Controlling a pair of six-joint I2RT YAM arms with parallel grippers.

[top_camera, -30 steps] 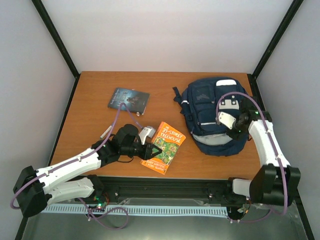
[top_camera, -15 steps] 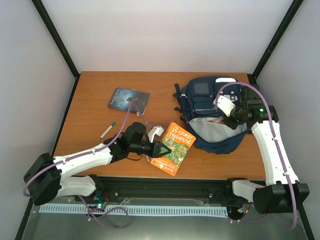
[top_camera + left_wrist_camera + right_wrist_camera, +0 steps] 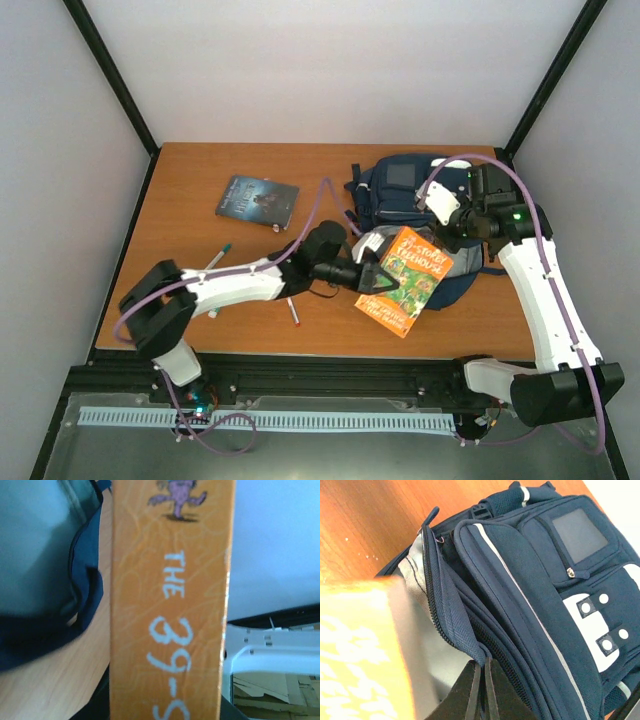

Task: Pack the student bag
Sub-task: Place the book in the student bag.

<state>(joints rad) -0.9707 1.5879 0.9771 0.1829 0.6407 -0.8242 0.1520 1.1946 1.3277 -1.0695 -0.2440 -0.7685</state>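
Observation:
The student bag (image 3: pixel 400 190), navy with white patches, lies at the right rear of the table with its main compartment open and grey lining (image 3: pixel 427 645) showing. My right gripper (image 3: pixel 482 680) is shut on the zip edge of the bag's flap and holds it up; it also shows in the top view (image 3: pixel 452 226). My left gripper (image 3: pixel 372 277) is shut on an orange paperback, "The 39-Storey Treehouse" (image 3: pixel 408 280), and holds it tilted above the bag's open mouth. The book's spine (image 3: pixel 170 605) fills the left wrist view and hides the jaws. Its corner shows in the right wrist view (image 3: pixel 355 650).
A dark blue book (image 3: pixel 257 197) lies at the rear left of the table. A white pen with a green cap (image 3: pixel 216 258) lies under my left arm. A second pen with a red tip (image 3: pixel 293 312) lies near the front edge, under the arm.
My left gripper carried the orange book off the table, up and right to the bag's mouth. My right gripper pulled the flap up and back, opening the bag. The red-tipped pen came into view.

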